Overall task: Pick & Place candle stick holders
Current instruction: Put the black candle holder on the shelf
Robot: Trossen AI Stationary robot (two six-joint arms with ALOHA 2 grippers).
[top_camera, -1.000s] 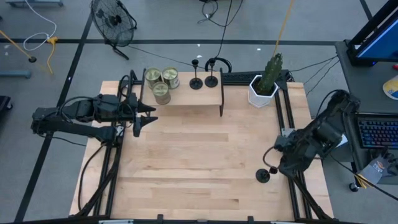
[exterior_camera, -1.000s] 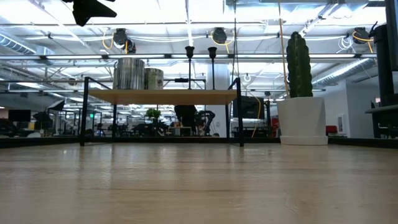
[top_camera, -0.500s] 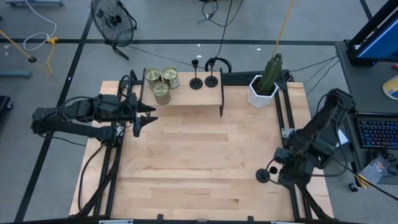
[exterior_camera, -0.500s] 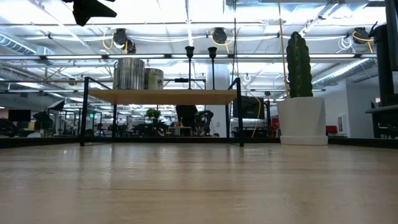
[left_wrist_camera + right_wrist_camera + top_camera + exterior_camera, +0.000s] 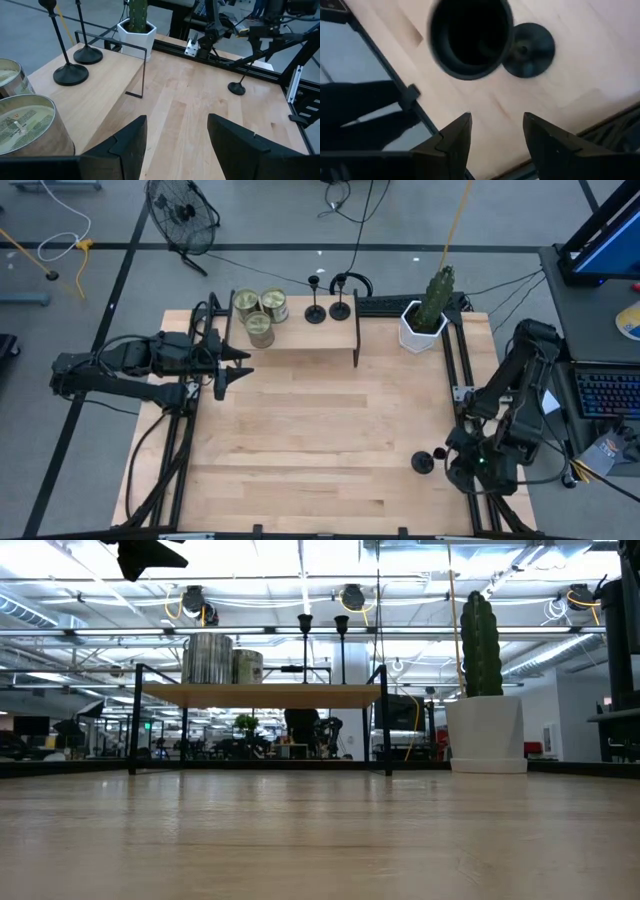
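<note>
**Third holder: pick-up stage, right arm over the piece**

Item 1. Loose candle stick holder [image 5: 424, 462]. Black, upright on the bare table [image 5: 300, 450] near its right edge, well apart from the shelf. In my right wrist view its cup top [image 5: 471, 37] sits large and close just beyond the fingertips, with the round base [image 5: 528, 50] showing past it on the wood. The cup lies ahead of the gap between the fingers, not inside it.

Item 2. Right gripper [image 5: 492, 135]. Fingers spread apart, nothing held. It hangs just above and beside item 1, looking down the stem.

Item 3. Two shelved candle stick holders [image 5: 328, 310]. Standing side by side on the raised wooden shelf [image 5: 300, 335], near its right end, beside three greenish-gold tins [image 5: 260, 313]. I judge these already placed.

Item 4. Left gripper [image 5: 175, 145]. Fingers wide apart, empty, parked level at the left end of the shelf, the nearest tin [image 5: 27, 125] just beside its left finger. Waiting.

Item 5. Potted cactus [image 5: 428, 310]. Right of the shelf; not part of the job.

Step in hand, as I read it: lining up on the last holder. Next I would need to bring the stem between the spread fingers, close below the cup, lift straight, and carry toward the shelf clear of the cactus. The thin stem tips easily if nudged off-centre.
</note>
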